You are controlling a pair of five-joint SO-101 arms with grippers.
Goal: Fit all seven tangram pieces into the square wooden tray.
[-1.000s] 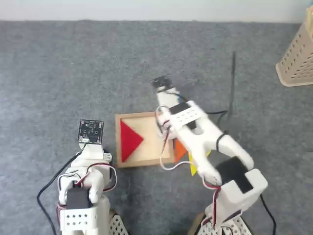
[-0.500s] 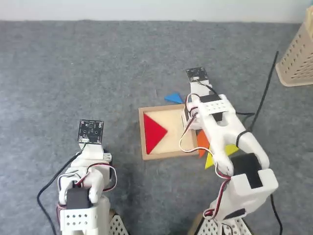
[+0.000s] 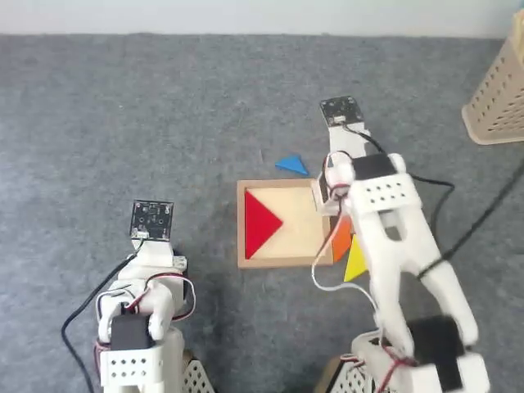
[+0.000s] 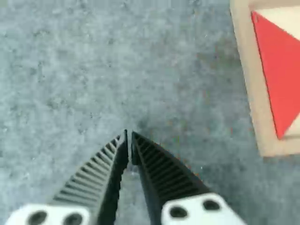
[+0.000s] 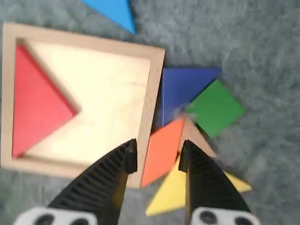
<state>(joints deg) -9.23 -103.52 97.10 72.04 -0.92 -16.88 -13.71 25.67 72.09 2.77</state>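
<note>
**A:** So what's the right tool point(image 5: 158, 149) up to?

**B:** Its jaws sit a fair way apart and it isn't gripping anything. It hangs low over the outer edge of the tray point(image 5: 157, 84). One finger point(image 5: 117, 168) is over the rim and the other point(image 5: 199, 173) is over the heap of loose pieces. The orange piece point(image 5: 163, 151) lies flat in the gap between them. Can't tell if either finger actually touches anything.

**A:** And the left tool point(image 4: 129, 137)?

**B:** Pinched together with nothing in it, tips aimed down at bare grey surface, well off to the side of the tray.

**A:** What's the surface like?

**B:** The counter point(image 3: 123, 106) has a grey, carpet-like cover. There's a pale wall point(image 3: 246, 15) along the far edge and a beige basket point(image 3: 499, 90) full of holes at the far corner on the right arm's side.

**A:** Where are the pieces relative to the tools?

**B:** The red triangle point(image 5: 37, 101) is inside the tray, long edge against the wall on the left arm's side, so it's across the tray from the right tool. Outside, the dark blue triangle point(image 5: 183, 86) sits just beside the rim and the green square point(image 5: 215, 108) touches it. The yellow triangle point(image 5: 176, 192) is partly under the orange piece, right below the right tool. The light blue triangle point(image 5: 112, 10) lies alone just past the tray's far edge.
</note>
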